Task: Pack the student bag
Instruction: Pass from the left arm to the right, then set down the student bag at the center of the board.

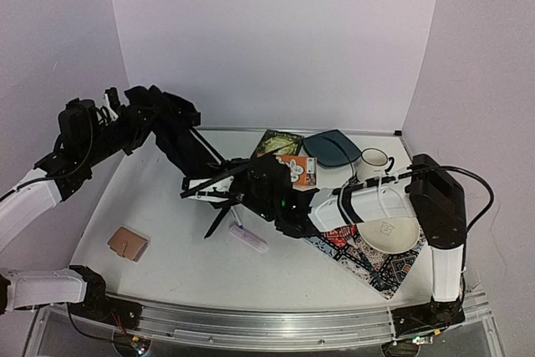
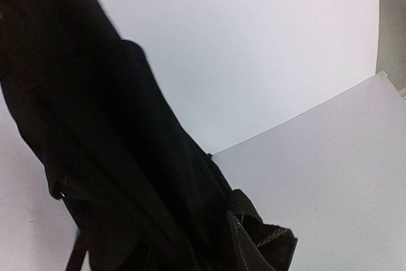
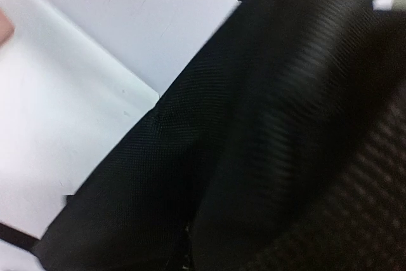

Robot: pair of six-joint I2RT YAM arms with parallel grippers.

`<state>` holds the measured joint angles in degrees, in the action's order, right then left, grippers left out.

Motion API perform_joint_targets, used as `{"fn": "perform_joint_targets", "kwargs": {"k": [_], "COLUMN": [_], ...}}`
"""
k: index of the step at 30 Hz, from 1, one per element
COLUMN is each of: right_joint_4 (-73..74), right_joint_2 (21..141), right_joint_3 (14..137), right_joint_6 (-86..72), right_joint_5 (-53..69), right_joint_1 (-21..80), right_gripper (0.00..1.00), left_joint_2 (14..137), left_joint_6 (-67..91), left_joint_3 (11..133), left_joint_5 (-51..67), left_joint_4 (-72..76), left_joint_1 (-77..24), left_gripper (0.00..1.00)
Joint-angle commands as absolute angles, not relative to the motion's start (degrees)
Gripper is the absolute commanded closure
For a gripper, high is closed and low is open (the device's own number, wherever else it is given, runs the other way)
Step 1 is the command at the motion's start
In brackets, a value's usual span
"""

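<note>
Cannot tell the state of the jaws on either side: buried in black cloth in the overhead view, with only fabric filling both wrist views. Left gripper (image 1: 127,116) raised above the far-left corner of the bench, seemingly bearing the top end of the student bag (image 1: 180,135). Right gripper (image 1: 272,194) low near the middle of the bench, pressed into or around the bag's lower end; gripping or merely touching, impossible to say. Bag slung between the two, sagging from the far-left corner toward the middle, mostly off the surface, with a strap (image 1: 219,213) dangling to the bench.

Soft and limp by the look of it, folding wherever unsupported, with no stiffness to hold a mouth open. Probably light while unpacked, and a little slippery under smooth pads. Best taken at a seam, a strap root or the rim of the opening, for the bite of doubled cloth. Avoid pinching a single loose layer. Keep the two holds well apart to stretch the mouth.

Further out:
- pale tube (image 1: 249,238) just beside the dangling strap
- tan wallet (image 1: 128,242) toward the near-left corner
- books (image 1: 278,143) and teal pouch (image 1: 332,146) by the far edge
- mug (image 1: 374,165), bowl (image 1: 389,234) and patterned cloth (image 1: 372,265) toward the right edge
</note>
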<state>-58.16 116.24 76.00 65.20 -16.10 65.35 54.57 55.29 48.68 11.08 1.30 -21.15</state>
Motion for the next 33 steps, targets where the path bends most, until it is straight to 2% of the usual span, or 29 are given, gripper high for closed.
{"fn": "perform_joint_targets", "kwargs": {"k": [1,6,14,17,20,25,28,31,33], "right_joint_4": [-56.00,-52.97,-53.18,-54.85,-55.19,-55.12,-55.00,-54.09,-51.79], "right_joint_2": [108.59,107.79,108.46,108.86,109.60,111.75,111.59,110.37,108.93], "right_joint_3": [76.53,76.12,71.82,67.25,63.88,60.99,59.74,58.95,58.63], "right_joint_6": [78.38,86.40,90.61,89.77,88.79,87.38,85.44,83.26,81.68], "right_joint_5": [-16.56,-17.51,-18.69,-19.56,-20.04,-21.65,-22.41,-23.67,-24.89], "right_joint_1": [64.79,64.82,66.52,66.96,67.23,67.35,67.27,67.24,67.14], "right_gripper": [1.00,1.00,1.00,1.00,0.98,0.84,0.66,0.53,0.39], "left_joint_2": [48.55,45.06,38.86,37.97,38.86,44.36,47.55,50.67,52.09], "left_joint_6": [49.61,45.04,40.28,38.52,38.36,41.34,41.69,41.55,41.76], "left_joint_3": [46.13,44.53,49.37,53.37,54.55,50.50,48.38,47.35,46.62], "left_joint_5": [7.32,2.37,-7.74,-11.09,-9.73,-1.43,3.22,7.09,9.85], "left_joint_4": [0.87,-6.57,-23.64,-30.87,-34.27,-34.32,-33.62,-32.10,-30.17], "left_joint_1": [-21.46,-21.46,-21.47,-21.50,-21.53,-21.53,-21.53,-21.53,-21.53], "left_gripper": [0.61,0.47,0.08,0.04,0.02,0.01,0.01,0.01,0.01]}}
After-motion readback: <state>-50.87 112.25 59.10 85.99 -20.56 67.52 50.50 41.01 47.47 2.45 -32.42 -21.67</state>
